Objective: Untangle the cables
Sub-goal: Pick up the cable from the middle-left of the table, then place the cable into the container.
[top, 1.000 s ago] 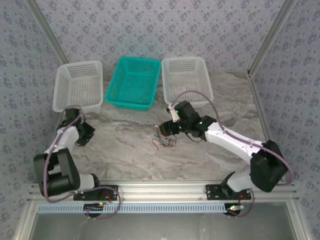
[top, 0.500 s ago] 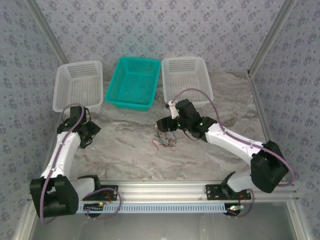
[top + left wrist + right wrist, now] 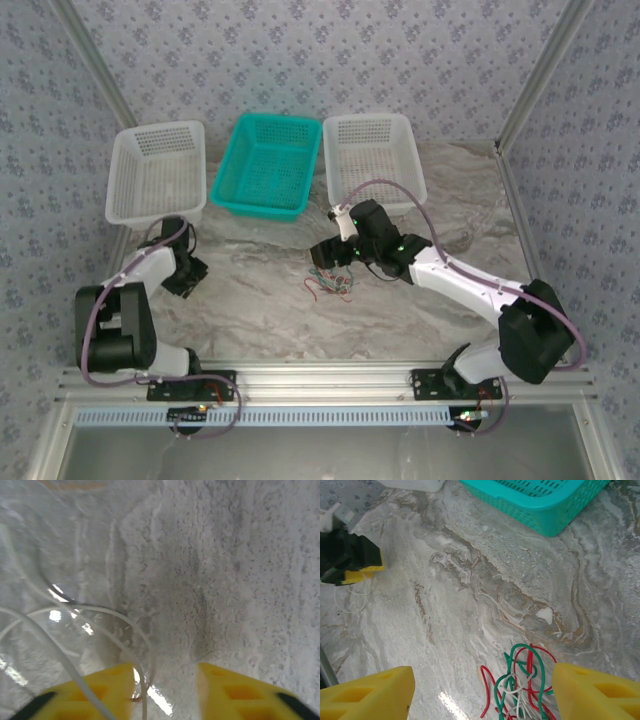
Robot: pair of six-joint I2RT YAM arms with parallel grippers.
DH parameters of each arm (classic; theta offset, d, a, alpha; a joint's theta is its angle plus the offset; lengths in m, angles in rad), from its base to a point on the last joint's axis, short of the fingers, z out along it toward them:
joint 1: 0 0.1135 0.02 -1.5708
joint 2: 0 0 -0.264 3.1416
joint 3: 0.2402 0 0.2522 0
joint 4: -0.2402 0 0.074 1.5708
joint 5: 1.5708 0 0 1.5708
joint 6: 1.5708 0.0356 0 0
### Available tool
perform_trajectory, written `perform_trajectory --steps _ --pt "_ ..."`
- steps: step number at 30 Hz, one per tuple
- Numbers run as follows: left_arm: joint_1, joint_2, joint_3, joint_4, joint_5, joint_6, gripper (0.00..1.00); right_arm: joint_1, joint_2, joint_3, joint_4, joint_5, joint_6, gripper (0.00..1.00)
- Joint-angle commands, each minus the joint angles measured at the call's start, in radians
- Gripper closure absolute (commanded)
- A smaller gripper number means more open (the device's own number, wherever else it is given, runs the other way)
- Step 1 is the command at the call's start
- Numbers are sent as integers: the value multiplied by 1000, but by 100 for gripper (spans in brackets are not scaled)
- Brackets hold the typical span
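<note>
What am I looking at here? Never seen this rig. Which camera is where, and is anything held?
Two robot arms bolted at the near edge of a table, each ending in a two-finger gripper. One picture looks down from above and behind; the other two come from wrist cameras, so the yellow fingers are that arm's own. On the table: two white baskets, a teal basket, and a small tangle of green, red and white cables. The right gripper is open over the tangle, holding nothing. The left gripper is open beside a separate loose white cable, not pinching it.
</note>
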Motion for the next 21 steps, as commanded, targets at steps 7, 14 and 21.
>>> perform_trajectory --steps 7,14,21 --pt "-4 -76 -11 34 72 12 100 23 -81 44 -43 -24 13 25" --pt "-9 -369 300 -47 -20 166 100 29 -116 33 -25 11 52 25" --pt "18 -76 667 -3 -210 333 100 29 -117 33 -26 38 56 25"
